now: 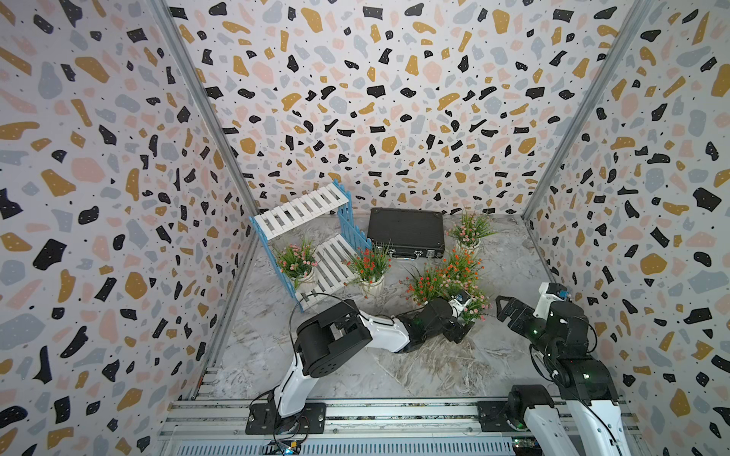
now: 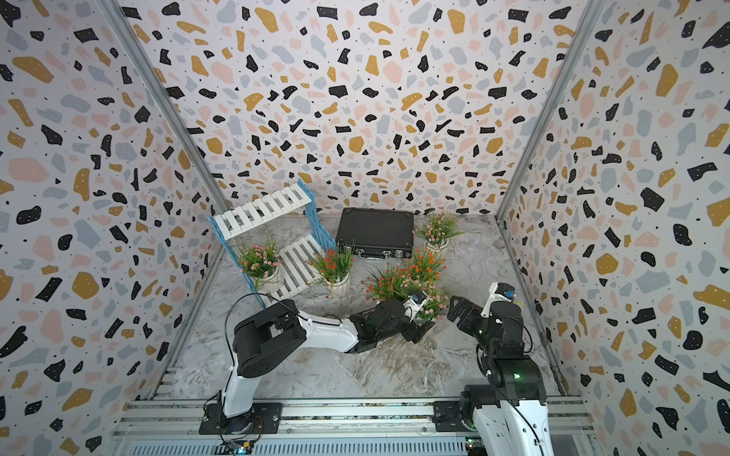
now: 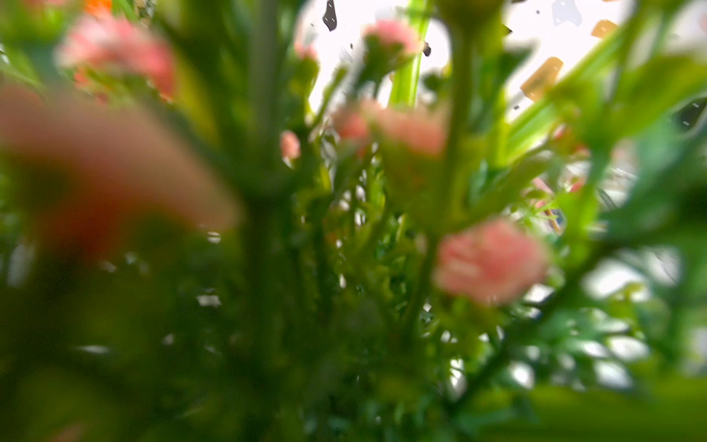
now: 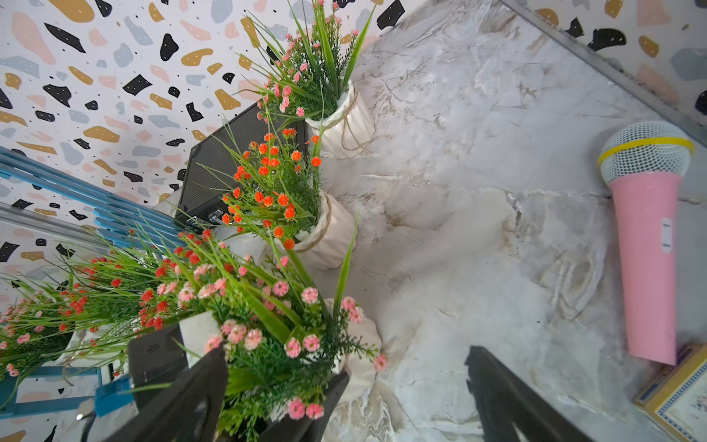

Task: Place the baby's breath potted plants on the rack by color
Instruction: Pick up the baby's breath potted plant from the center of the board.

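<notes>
The rack [image 1: 300,213] [image 2: 260,213] stands at the back left, with a pink plant [image 1: 294,258] on its lower shelf. An orange-red plant [image 1: 367,264] sits on the table beside it. Two more orange-red plants [image 1: 424,282] [image 1: 460,260] crowd the middle, and a pink one [image 1: 470,229] stands at the back right. My left gripper [image 1: 472,316] [image 2: 428,316] is shut on the white pot of the nearest pink plant [image 1: 476,306] [image 4: 290,336]; one of its fingers [image 4: 317,402] presses the pot's side, and foliage fills the left wrist view. My right gripper [image 1: 503,308] [image 4: 344,356] hangs open just right of that plant, holding nothing.
A black briefcase [image 1: 407,233] lies at the back between the rack and the far pink plant. A pink toy microphone [image 4: 646,237] and a framed picture [image 4: 685,394] lie by the right wall. Patterned walls close in three sides.
</notes>
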Motion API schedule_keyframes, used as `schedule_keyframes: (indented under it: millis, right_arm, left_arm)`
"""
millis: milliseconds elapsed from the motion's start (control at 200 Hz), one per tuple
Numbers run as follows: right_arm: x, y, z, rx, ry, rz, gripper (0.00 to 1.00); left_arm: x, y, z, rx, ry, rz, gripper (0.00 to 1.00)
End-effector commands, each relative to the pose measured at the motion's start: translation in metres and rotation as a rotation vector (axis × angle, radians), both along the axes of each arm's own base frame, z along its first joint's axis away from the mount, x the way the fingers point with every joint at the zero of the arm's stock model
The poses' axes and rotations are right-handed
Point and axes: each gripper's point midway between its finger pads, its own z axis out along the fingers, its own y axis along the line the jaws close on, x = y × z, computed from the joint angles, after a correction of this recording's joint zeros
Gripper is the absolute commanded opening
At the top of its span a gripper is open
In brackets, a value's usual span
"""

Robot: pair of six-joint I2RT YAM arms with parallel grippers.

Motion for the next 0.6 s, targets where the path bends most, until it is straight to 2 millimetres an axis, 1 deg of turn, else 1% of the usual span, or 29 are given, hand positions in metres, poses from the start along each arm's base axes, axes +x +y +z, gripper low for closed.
schedule_keyframes:
  millis: [0,155,225,310,330,431,591]
  right_arm:
    - [-0.002,-0.005,0.015,-0.025,-0.034,-0.014,0.99]
    - [-0.002,-0.005,0.015,-0.034,-0.034,-0.014,0.99]
    - [-0.002,-0.006,0.016,-0.04,-0.037,-0.013,0.99]
    - [-0.003,-0.006,0.017,-0.045,-0.039,-0.01,0.99]
    - [-0.003,-0.006,0.017,-0.045,-0.041,-0.011,0.99]
    - [-0.003,-0.006,0.018,-0.044,-0.042,-0.009,0.99]
    - [-0.003,-0.005,0.018,-0.042,-0.045,-0.005,0.99]
  left_arm:
    - [-0.017,-0.002,0.034,-0.062,-0.022,-0.038,0.85]
    - [-0.033,0.014,0.048,-0.056,-0.03,-0.037,0.85]
    - [-0.04,0.023,0.058,-0.061,-0.029,-0.03,0.85]
    - [-0.045,0.036,0.069,-0.068,-0.026,-0.013,0.85]
    - [-0.046,0.04,0.069,-0.064,-0.023,-0.006,0.85]
    - [-0.052,0.056,0.087,-0.084,-0.017,0.019,0.85]
    - [-0.06,0.085,0.109,-0.09,-0.01,0.063,0.85]
